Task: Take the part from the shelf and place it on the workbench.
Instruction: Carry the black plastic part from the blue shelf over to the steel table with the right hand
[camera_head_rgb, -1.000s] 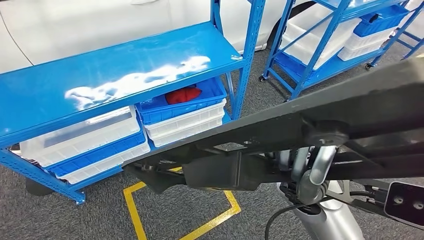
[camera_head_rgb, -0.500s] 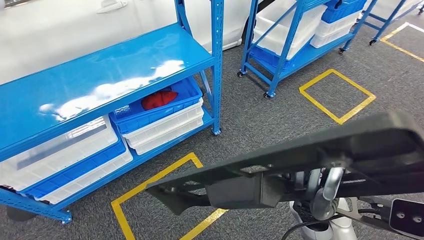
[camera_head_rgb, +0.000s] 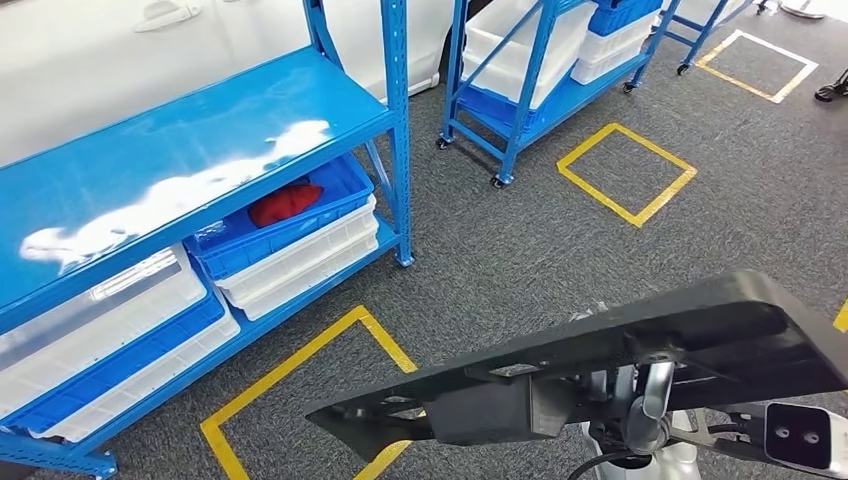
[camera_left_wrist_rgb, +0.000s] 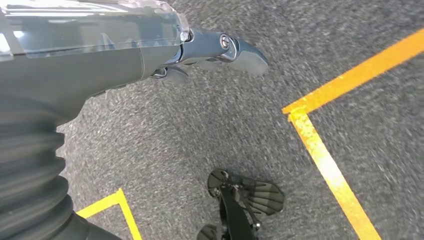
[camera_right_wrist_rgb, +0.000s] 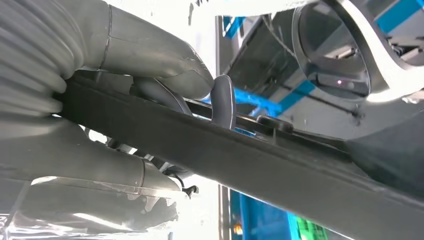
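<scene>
A long flat black part (camera_head_rgb: 640, 345) stretches across the lower right of the head view, tilted up toward the right. My right hand (camera_head_rgb: 640, 400) holds it from underneath, above the grey carpet. In the right wrist view the thumb (camera_right_wrist_rgb: 150, 55) and a dark finger (camera_right_wrist_rgb: 223, 102) wrap around the part's black edge (camera_right_wrist_rgb: 240, 155). My left hand (camera_left_wrist_rgb: 210, 50) hangs over the carpet and holds nothing, its thumb stretched out. The blue shelf (camera_head_rgb: 200, 140) stands at the left, apart from the part.
Blue and white bins (camera_head_rgb: 290, 240) sit on the shelf's lower level, one with a red thing (camera_head_rgb: 283, 203) in it. A second blue rack on wheels (camera_head_rgb: 520, 90) stands behind. Yellow tape squares (camera_head_rgb: 625, 172) mark the carpet. A white car (camera_head_rgb: 120, 60) is behind the shelf.
The whole picture has shifted: the camera has turned right, so the shelf slides left and more carpet shows. The part stays in my right hand, lower in the picture.
</scene>
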